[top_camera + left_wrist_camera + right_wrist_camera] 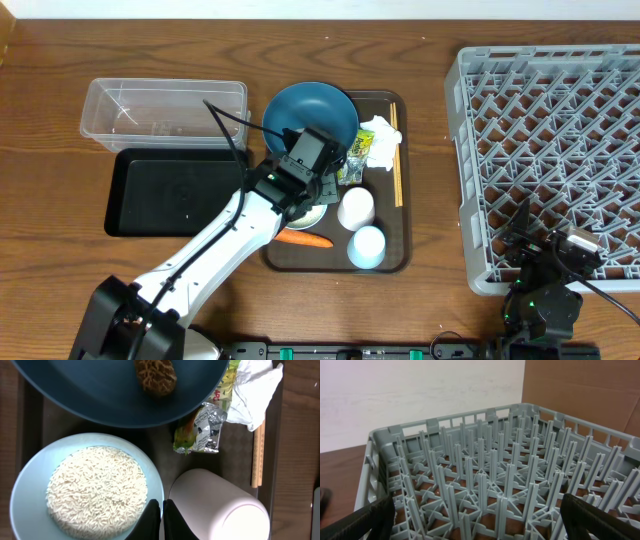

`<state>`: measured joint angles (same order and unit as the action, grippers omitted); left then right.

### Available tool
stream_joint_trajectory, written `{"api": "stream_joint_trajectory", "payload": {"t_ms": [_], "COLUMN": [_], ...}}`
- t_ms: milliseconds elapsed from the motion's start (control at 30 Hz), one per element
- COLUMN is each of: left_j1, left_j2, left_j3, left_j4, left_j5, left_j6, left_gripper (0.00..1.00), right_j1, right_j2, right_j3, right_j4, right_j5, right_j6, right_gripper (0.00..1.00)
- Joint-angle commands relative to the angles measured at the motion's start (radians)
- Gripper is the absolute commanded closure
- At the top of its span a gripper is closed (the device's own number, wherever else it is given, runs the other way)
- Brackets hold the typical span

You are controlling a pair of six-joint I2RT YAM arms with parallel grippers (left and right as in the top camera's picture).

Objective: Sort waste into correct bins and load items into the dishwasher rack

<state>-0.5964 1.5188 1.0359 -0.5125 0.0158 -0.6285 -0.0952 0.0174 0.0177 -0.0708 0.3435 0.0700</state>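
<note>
Left gripper [161, 519] is closed down to a sliver, and its fingers are empty, above the rim of the white bowl [30, 485]. We judge the loose rice [97, 492] fills the middle and must be tipped out before the bowl goes anywhere.

The bowl sits on the brown serving tray [395, 240], just beside an upturned pale cup [220, 505] and just clear of the edge of the dark-blue plate [90, 395], which carries the brown food lump [155, 375]. The wrapper [200, 430] and tissue [252, 395] lie beyond the cup, next to the chopsticks [258, 455]; the carrot [303, 239] rests at the tray's near side.

Our right gripper [479, 517] hangs wide open and holds nothing, waiting over the near edge of the grey rack [550, 120], which has no dishes in it.

The black tray [170, 195] and clear tub [160, 115] stand touching on the left, near enough for the left arm.

Everything rests on a dark wooden table [50, 250]; behind the rack we see a pale wall and a brown board.
</note>
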Motion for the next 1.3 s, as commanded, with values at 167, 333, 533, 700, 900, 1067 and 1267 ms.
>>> {"api": "stream_joint_trajectory", "payload": {"t_ms": [167,333,533,700,900,1067,1267], "left_j1": [0.003,0.001,-0.005,-0.005,-0.007,-0.024,-0.023], "left_j2": [-0.009,0.022,0.109,0.142,0.147,0.195,0.22], "left_j3": [0.015,0.012,0.009,0.009,0.009,0.009,0.009], "left_j4": [-0.029,-0.075,-0.052,-0.015,-0.002,0.013,0.029], "left_j5": [-0.009,-0.008,0.035,0.047,0.048,0.047,0.043], "left_j6": [-0.001,-0.002,-0.001,-0.002,-0.005,-0.028,-0.028], "left_gripper": [0.88,0.7,0.44,0.26,0.25,0.19,0.06], "right_j1": [-0.003,-0.003,-0.003,-0.003,-0.003,-0.003,-0.003], "right_j2": [-0.002,-0.002,-0.002,-0.002,-0.002,-0.002,-0.002], "right_j3": [0.006,0.006,0.006,0.006,0.006,0.006,0.006], "right_j4": [-0.016,-0.016,-0.016,-0.016,-0.016,-0.016,-0.016], "right_j5": [-0.011,-0.011,-0.011,-0.011,-0.011,-0.011,-0.011], "right_j6": [-0.003,-0.003,-0.004,-0.003,-0.004,-0.004,-0.004], "right_gripper": [0.01,0.01,0.01,0.01,0.01,0.01,0.01]}}
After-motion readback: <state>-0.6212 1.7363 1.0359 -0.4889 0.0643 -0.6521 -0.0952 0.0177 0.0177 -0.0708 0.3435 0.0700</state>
